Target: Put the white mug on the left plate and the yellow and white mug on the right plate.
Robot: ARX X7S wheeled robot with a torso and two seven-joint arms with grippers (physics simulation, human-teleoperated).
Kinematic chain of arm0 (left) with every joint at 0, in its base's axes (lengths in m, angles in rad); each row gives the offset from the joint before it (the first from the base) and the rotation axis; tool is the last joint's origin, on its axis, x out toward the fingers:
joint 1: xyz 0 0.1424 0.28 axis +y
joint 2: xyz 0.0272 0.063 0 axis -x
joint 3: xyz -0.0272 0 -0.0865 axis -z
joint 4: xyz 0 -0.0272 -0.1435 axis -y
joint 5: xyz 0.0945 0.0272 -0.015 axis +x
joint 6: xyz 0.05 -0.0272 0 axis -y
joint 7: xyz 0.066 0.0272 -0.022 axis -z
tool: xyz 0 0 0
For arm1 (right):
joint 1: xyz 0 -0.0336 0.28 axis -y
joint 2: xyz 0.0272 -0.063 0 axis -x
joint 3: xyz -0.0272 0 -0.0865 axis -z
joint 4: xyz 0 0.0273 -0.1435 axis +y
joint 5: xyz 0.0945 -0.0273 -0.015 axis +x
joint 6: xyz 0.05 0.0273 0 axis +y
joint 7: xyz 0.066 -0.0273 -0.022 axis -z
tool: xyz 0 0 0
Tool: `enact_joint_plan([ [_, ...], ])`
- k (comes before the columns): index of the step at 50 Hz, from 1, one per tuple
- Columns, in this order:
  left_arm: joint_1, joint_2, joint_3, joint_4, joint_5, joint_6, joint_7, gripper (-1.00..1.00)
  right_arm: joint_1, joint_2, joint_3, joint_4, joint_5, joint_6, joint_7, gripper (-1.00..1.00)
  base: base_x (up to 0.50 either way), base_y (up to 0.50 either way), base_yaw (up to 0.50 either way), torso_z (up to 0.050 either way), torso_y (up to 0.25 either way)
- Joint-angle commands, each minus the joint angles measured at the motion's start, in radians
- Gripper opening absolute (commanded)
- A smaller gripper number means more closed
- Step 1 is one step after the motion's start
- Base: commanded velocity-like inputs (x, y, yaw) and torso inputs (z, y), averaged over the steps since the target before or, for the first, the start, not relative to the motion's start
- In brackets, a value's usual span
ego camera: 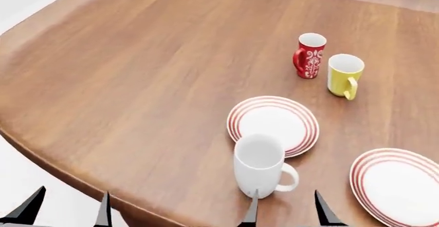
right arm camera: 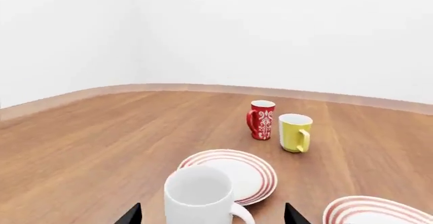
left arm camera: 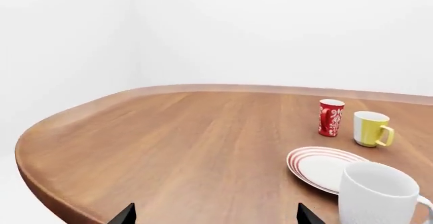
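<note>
The white mug (ego camera: 259,166) stands on the bench (ego camera: 137,83) beside the left plate (ego camera: 274,124); both grippers' fingers look spread, holding nothing.

The left half of the table (ego camera: 123,83) is bare wood. In the lower middle the white mug (ego camera: 259,165) stands just beside the left plate (ego camera: 274,124). At the upper right the red mug (ego camera: 309,55) and the yellow and white mug (ego camera: 343,75) stand close together.
</note>
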State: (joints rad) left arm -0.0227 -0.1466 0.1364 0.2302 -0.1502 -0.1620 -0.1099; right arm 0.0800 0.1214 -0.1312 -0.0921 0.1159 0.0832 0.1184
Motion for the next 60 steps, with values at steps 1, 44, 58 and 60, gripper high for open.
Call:
enact_joint_plan([
  [1,0.0,-0.008,0.01,0.005,-0.013,-0.001,-0.005,1.0,-0.012,-0.002,0.026,0.003,0.073,-0.092,-0.014,1.0,0.25,-0.44,0.0,0.0,0.0],
  [44,-0.141,-0.092,-0.208,0.103,-0.236,-0.187,-0.089,1.0,-0.055,0.057,0.03,-0.101,0.122,-0.061,0.037,1.0,0.25,-0.28,0.0,0.0,0.0],
  [58,-0.15,-0.103,-0.21,0.125,-0.278,-0.273,-0.115,1.0,-0.074,0.07,0.031,-0.139,0.088,-0.045,0.087,1.0,0.1,0.19,0.0,0.0,0.0],
  [60,-0.161,-0.106,-0.224,0.127,-0.317,-0.318,-0.118,1.0,-0.069,0.067,0.035,-0.12,0.092,-0.048,0.091,1.0,0.0,0.0,0.0,0.0,0.0],
])
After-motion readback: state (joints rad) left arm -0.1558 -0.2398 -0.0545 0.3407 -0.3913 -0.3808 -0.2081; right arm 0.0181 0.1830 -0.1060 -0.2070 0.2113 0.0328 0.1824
